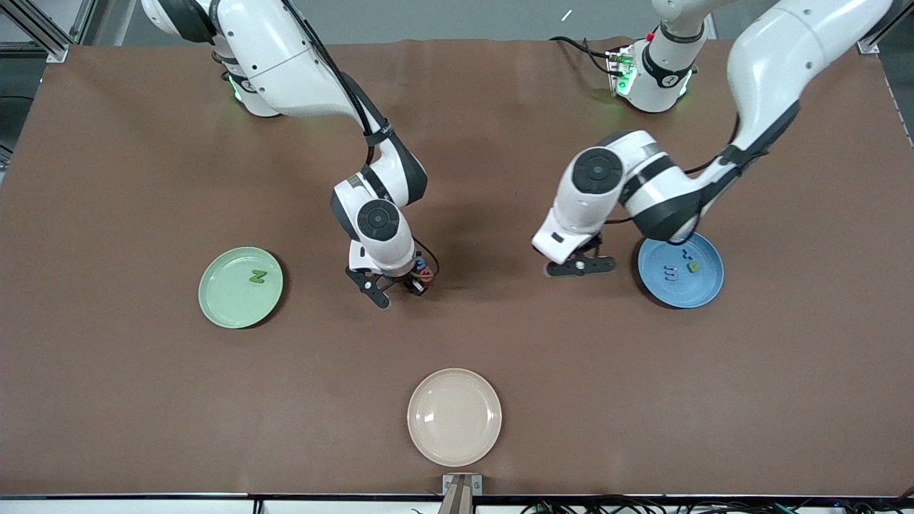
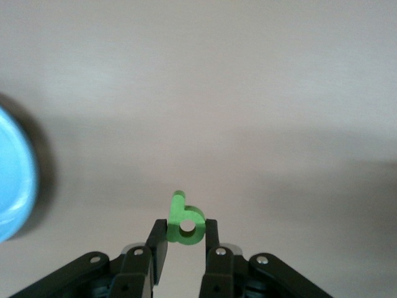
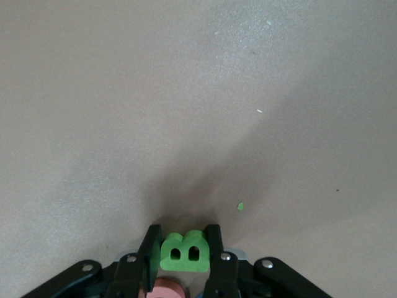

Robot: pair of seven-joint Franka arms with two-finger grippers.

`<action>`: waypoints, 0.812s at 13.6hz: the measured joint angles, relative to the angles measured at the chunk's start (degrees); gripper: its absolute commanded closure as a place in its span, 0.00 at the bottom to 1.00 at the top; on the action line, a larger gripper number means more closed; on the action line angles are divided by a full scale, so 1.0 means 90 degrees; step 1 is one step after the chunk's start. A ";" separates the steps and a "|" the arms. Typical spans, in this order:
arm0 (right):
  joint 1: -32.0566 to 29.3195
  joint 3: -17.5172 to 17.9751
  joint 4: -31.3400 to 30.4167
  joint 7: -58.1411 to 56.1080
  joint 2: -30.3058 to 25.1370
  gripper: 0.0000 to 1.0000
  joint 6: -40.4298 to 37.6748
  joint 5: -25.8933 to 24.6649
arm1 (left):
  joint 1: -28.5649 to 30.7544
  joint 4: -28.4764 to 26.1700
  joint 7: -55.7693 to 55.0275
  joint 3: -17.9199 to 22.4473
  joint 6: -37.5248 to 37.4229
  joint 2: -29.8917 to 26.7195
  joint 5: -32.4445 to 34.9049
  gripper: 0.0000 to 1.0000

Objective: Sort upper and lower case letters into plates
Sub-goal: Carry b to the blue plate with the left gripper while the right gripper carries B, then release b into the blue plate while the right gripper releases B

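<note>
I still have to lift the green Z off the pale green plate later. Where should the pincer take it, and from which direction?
Judging by the front view, the green Z lies flat near the middle of the pale green plate, well clear of the rim. Best come straight down from above and pinch across its narrow diagonal bar, fingers on its two long edges. A sideways approach would probably hit the raised rim.

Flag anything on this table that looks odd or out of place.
Only a tiny green crumb lying on the table near the right gripper, which is shut on a green B; it may be a foam scrap. The left gripper is shut on a green b.
</note>
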 measured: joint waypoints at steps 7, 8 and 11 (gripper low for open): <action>-0.1639 -0.0053 0.0350 -0.2468 -0.0635 1.00 -0.1436 0.0007 | 0.2322 -0.1112 0.1528 -0.0424 -0.0023 0.0007 0.0290 0.92; -0.1956 -0.0057 0.0320 -0.3050 -0.0857 1.00 -0.1778 0.0008 | 0.2497 -0.1209 0.1616 -0.0419 0.0022 0.0023 0.0480 0.92; -0.2893 -0.0072 -0.0172 -0.4921 -0.1468 1.00 -0.1996 0.0006 | 0.2853 -0.1544 0.1868 -0.0286 0.0383 0.0075 0.0877 0.92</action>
